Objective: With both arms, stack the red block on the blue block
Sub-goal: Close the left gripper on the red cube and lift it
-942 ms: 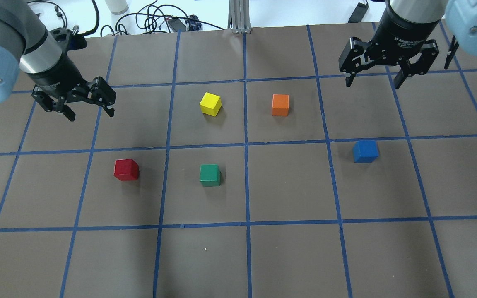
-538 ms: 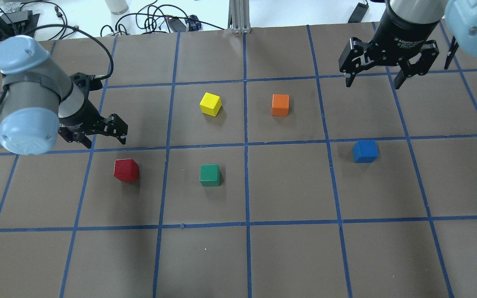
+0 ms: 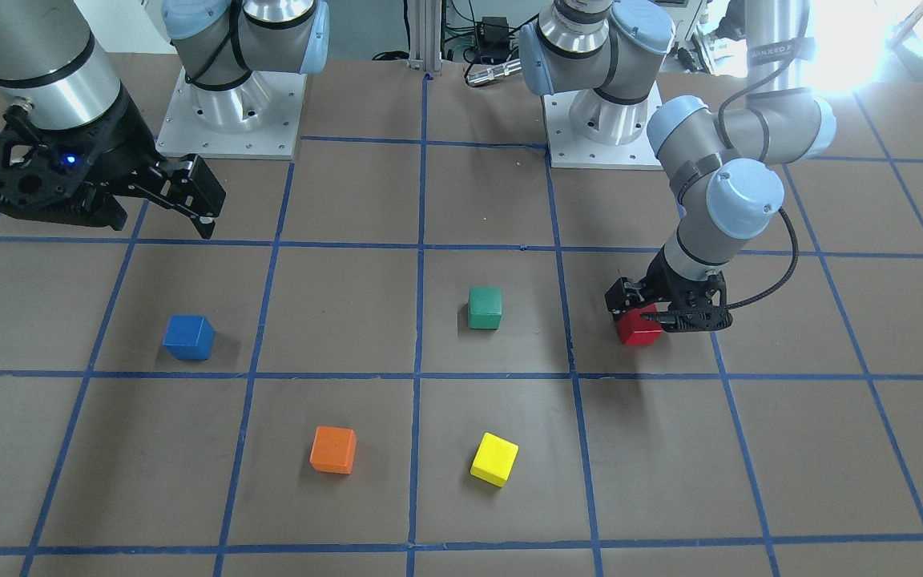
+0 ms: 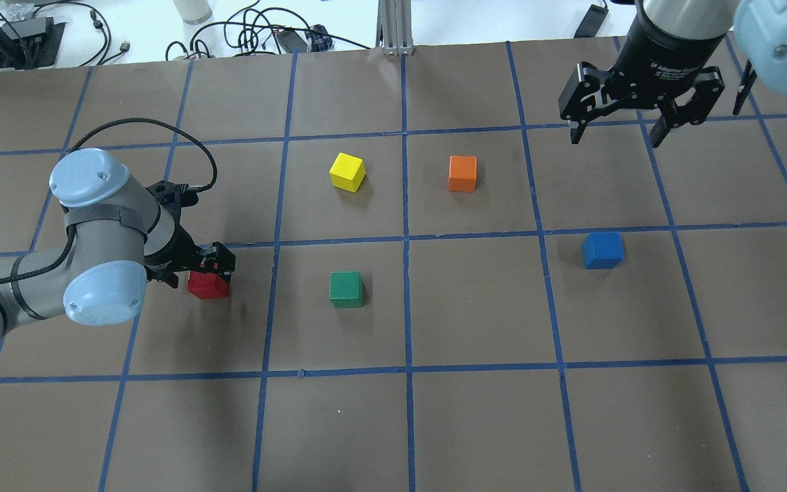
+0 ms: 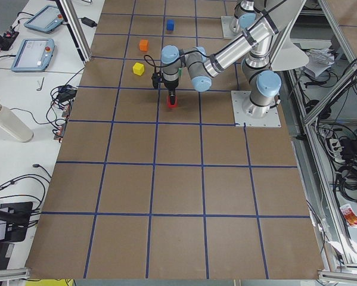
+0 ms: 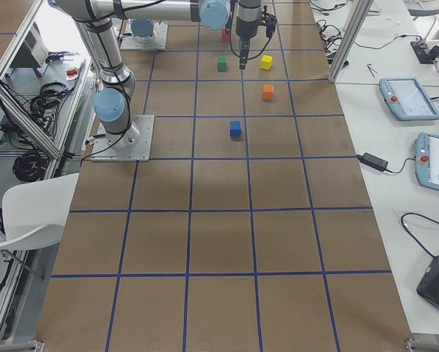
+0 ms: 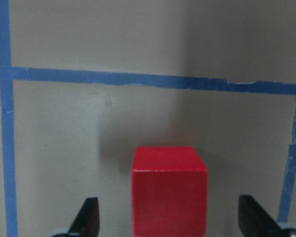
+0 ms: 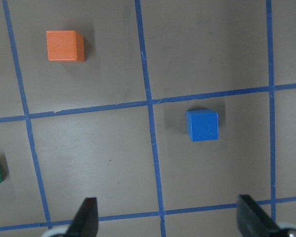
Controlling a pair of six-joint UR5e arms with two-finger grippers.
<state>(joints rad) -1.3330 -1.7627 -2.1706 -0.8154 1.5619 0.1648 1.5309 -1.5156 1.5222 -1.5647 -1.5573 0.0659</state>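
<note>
The red block [image 4: 208, 287] sits on the brown mat left of centre. My left gripper [image 4: 195, 270] has come down low over it and is open. In the left wrist view the red block [image 7: 169, 197] stands between the two fingertips [image 7: 88, 217], with a gap on each side. The front view shows the same red block [image 3: 638, 328] under the left gripper [image 3: 658, 314]. The blue block [image 4: 602, 249] sits alone on the right. My right gripper [image 4: 615, 133] is open and empty, high and beyond it. The right wrist view shows the blue block [image 8: 202, 125] below.
A green cube [image 4: 346, 289] lies to the right of the red block. A yellow cube [image 4: 348, 171] and an orange cube [image 4: 462, 173] lie farther back. Cables [image 4: 257, 34] and a metal post [image 4: 397, 27] are at the mat's far edge.
My left arm swung forward and down from the back left, so its open gripper now straddles the red block. The right arm and all the cubes have not moved.
</note>
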